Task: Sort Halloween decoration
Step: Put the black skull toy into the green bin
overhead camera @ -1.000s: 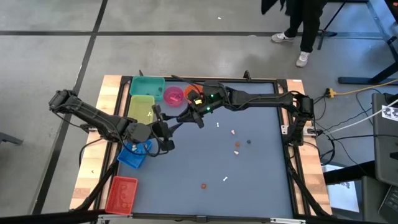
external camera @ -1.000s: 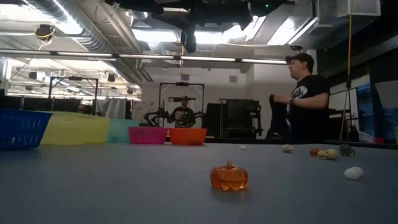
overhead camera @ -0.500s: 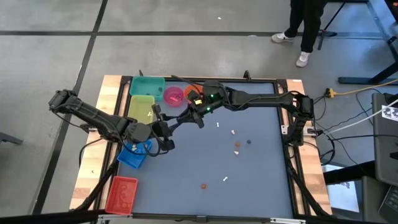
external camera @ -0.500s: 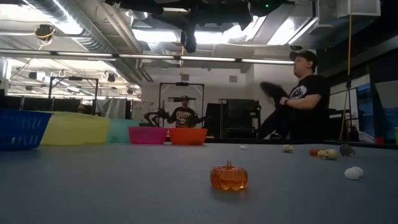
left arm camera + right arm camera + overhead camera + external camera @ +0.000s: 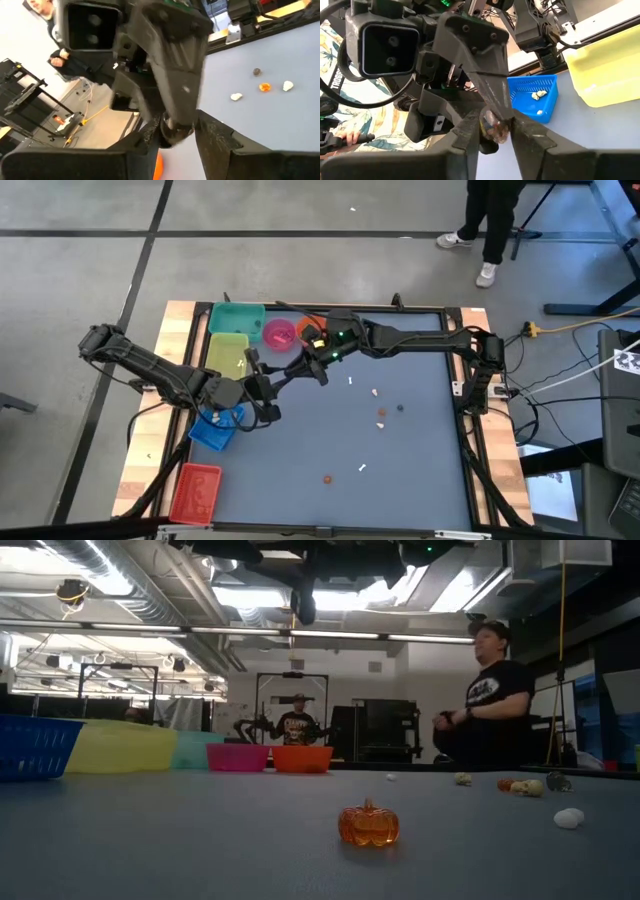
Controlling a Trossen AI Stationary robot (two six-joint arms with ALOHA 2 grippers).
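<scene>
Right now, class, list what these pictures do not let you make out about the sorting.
- Trinket between left gripper and right gripper: in the high view it is too small and lies under the arms. In the wrist views it is blurred, so its kind and which gripper holds it stay unclear.
- Contents of the orange bowl and pink bowl: in the low view their walls hide them.
- Contents of the red bin: too small in the high view.

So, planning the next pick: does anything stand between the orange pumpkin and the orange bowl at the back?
Nothing visible does: only bare table lies between the pumpkin and the orange bowl.
</scene>
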